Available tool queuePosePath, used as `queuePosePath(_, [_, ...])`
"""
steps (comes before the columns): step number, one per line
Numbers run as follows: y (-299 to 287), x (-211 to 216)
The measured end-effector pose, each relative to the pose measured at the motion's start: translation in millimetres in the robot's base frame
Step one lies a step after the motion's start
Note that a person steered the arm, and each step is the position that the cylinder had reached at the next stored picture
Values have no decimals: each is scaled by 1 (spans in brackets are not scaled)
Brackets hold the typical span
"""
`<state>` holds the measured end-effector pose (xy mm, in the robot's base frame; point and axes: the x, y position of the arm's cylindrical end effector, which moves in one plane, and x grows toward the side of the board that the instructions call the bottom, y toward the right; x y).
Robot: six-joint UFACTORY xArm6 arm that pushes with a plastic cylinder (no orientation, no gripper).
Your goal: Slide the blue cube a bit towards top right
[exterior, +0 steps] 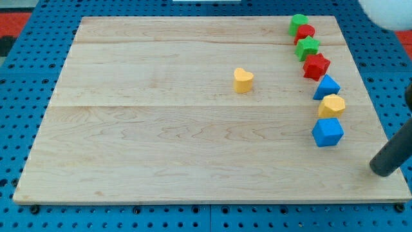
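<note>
The blue cube (327, 132) sits on the wooden board (161, 148) near its right edge, at the lower end of a column of blocks. My tip (383, 169) is the lower end of a dark rod that comes in from the view's right. It stands to the lower right of the blue cube, well apart from it. A yellow hexagonal block (332, 106) lies just above the cube, almost touching it.
Above the yellow block the column runs up: a blue triangular block (326, 86), a red star (316, 66), a green star (308, 48), a red block (304, 32), a green block (298, 23). A yellow heart (243, 80) lies alone near mid-board.
</note>
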<state>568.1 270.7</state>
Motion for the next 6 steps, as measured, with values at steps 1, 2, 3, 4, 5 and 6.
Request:
queuePosePath(1, [3,-15])
queuePosePath(2, [11,-15])
queuePosePath(3, [7,-18])
queuePosePath(4, [-16,-53])
queuePosePath(5, [-73,-82])
queuePosePath(6, [-69,-48])
